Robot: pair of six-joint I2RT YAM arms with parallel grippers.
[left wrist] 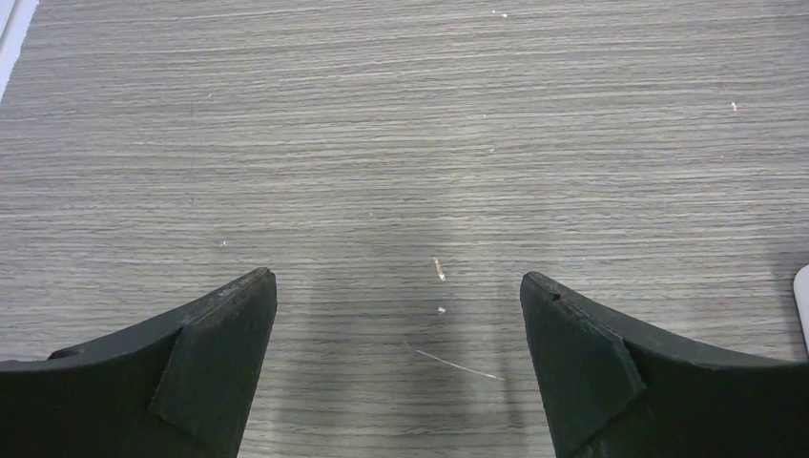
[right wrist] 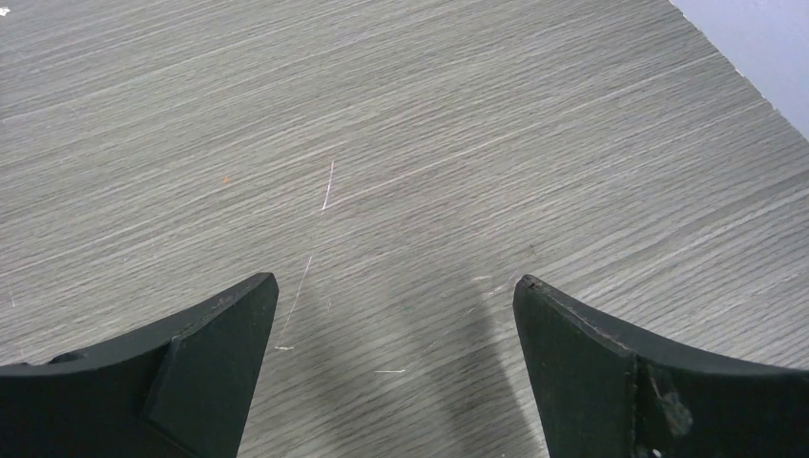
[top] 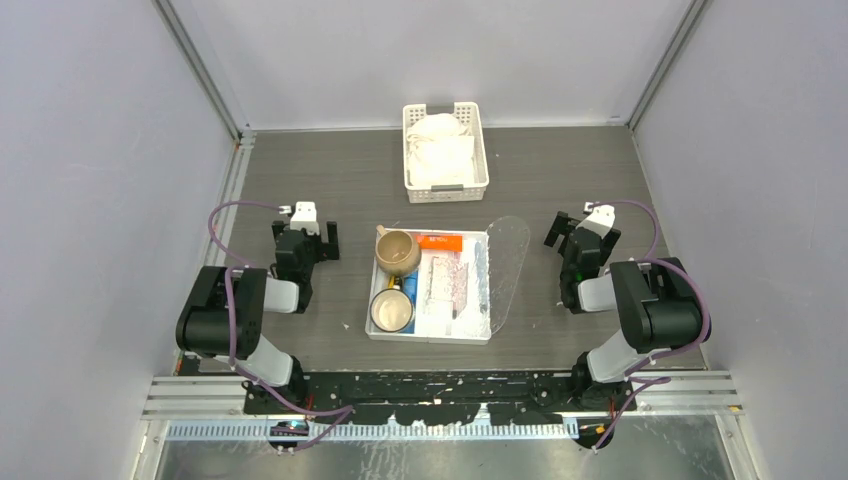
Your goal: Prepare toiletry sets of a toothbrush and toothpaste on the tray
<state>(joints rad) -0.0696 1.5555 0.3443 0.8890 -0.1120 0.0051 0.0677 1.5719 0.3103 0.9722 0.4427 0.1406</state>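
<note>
An orange toothpaste [top: 440,241] lies at the back of the white compartmented tray [top: 428,336], and a blue tube [top: 410,291] lies between the two mugs. Thin pale sticks [top: 480,275] in its right part may be toothbrushes; they are too small to tell. The clear tray [top: 513,255] leans tilted against the white tray's right rim. My left gripper [top: 306,234] [left wrist: 398,286] stands open over bare table to the left of it. On the right, my right gripper [top: 578,236] [right wrist: 396,286] is open over bare table too. Both hold nothing.
Two tan mugs [top: 397,250] [top: 391,310] stand in the white tray's left side. A white slotted basket [top: 445,188] with white cloth sits at the back centre. Grey walls close in the table on three sides. A white edge [left wrist: 803,305] shows at the left wrist view's right border.
</note>
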